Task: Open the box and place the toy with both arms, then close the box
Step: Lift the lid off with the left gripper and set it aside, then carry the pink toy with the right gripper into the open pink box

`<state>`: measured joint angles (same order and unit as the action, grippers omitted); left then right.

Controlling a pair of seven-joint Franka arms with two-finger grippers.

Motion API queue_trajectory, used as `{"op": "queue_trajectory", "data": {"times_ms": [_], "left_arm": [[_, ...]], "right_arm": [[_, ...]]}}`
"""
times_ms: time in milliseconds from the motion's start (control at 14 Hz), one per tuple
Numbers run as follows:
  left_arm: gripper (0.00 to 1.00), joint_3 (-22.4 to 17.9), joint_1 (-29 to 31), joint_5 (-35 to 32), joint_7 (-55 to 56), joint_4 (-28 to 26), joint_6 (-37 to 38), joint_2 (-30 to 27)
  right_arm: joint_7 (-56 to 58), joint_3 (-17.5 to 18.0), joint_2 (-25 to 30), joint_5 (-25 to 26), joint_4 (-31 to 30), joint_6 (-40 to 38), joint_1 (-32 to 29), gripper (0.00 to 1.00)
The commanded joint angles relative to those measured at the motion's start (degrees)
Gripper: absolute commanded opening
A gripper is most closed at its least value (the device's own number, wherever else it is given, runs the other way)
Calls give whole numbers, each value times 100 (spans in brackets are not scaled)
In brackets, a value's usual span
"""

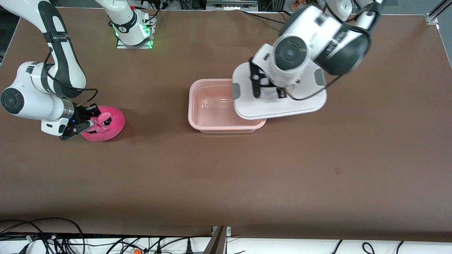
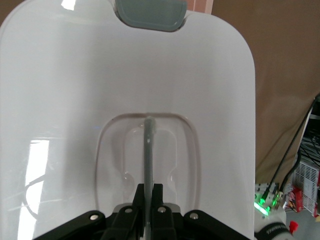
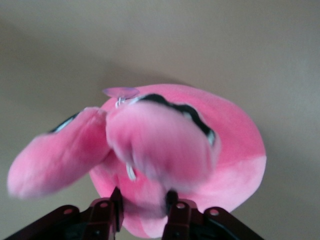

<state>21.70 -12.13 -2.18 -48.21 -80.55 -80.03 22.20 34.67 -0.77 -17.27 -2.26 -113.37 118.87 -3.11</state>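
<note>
The box's translucent pink base point(image 1: 193, 106) stands open on the table's middle. My left gripper point(image 1: 267, 91) is shut on the clear centre handle point(image 2: 149, 150) of the white lid point(image 1: 305, 102) and holds the lid tilted in the air, over the base's edge toward the left arm's end. The lid point(image 2: 75, 75) fills the left wrist view, with a grey clip point(image 2: 150, 12) at its edge and my left gripper point(image 2: 149, 192) on the handle. The pink plush toy point(image 1: 111, 121) lies toward the right arm's end. My right gripper point(image 1: 88, 120) is closing on the toy point(image 3: 225, 145), with its fingers point(image 3: 142, 200) around the plush.
The brown table point(image 1: 226, 176) stretches bare between the toy and the box and nearer the front camera. The right arm's base point(image 1: 134, 35) with green lights stands at the table's back edge. Cables point(image 1: 53, 236) lie off the table's near edge.
</note>
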Motion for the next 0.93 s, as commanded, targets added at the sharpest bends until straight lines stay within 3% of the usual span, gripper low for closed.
{"op": "queue_trajectory", "data": {"times_ms": [0, 143, 286, 500, 714, 857], "left_arm": [[0, 54, 806, -228, -976, 128, 207, 13], [0, 45, 1316, -650, -1619, 119, 198, 30], [0, 45, 1730, -923, -2111, 163, 189, 30], [0, 19, 2151, -1214, -3217, 627, 338, 21], [0, 63, 2758, -1197, -3641, 1154, 514, 13], [0, 10, 2813, -1450, -3976, 1253, 497, 21]], "right_arm": [[93, 103, -5, -126, 253, -39, 65, 0], [110, 287, 100, -126, 429, -240, 83, 0], [110, 577, 154, -126, 980, -993, 91, 0], [49, 981, 154, -108, 1615, -1858, 118, 0], [22, 1753, 233, -56, 1966, -2349, 127, 0], [-248, 2281, 233, 6, 2160, -2404, 162, 0]]}}
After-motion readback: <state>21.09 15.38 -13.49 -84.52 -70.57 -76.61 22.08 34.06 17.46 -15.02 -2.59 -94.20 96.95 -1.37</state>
